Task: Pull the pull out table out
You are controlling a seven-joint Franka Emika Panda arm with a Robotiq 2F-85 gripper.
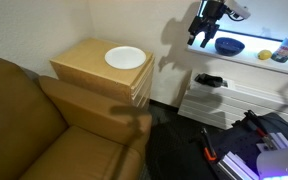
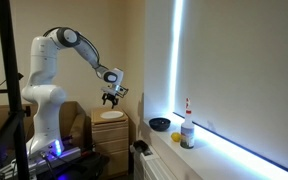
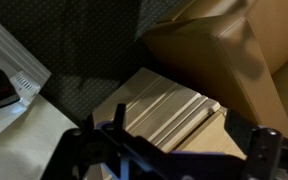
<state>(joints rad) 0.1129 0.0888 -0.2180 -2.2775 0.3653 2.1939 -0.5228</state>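
A boxy wood end table [image 1: 84, 58] with a white plate [image 1: 125, 57] on top stands beside a brown sofa; it also shows in an exterior view [image 2: 111, 128]. Thin pale board edges lie stacked under its top on the front side [image 1: 141, 90]. The pull out table is among these, pushed in, with only its edge showing. The wrist view looks down on these stepped edges [image 3: 169, 108]. My gripper [image 1: 206, 32] hangs open and empty in the air, above and off to the side of the end table. It also shows in an exterior view [image 2: 112, 98] and in the wrist view [image 3: 189, 135].
The brown sofa [image 1: 34, 120] flanks the end table. A white radiator [image 1: 209, 100] carries a black object [image 1: 210, 80]. The windowsill holds a blue bowl [image 1: 229, 45], a yellow object [image 1: 266, 55] and a bottle [image 2: 187, 130]. Dark carpet [image 3: 74, 50] covers the floor.
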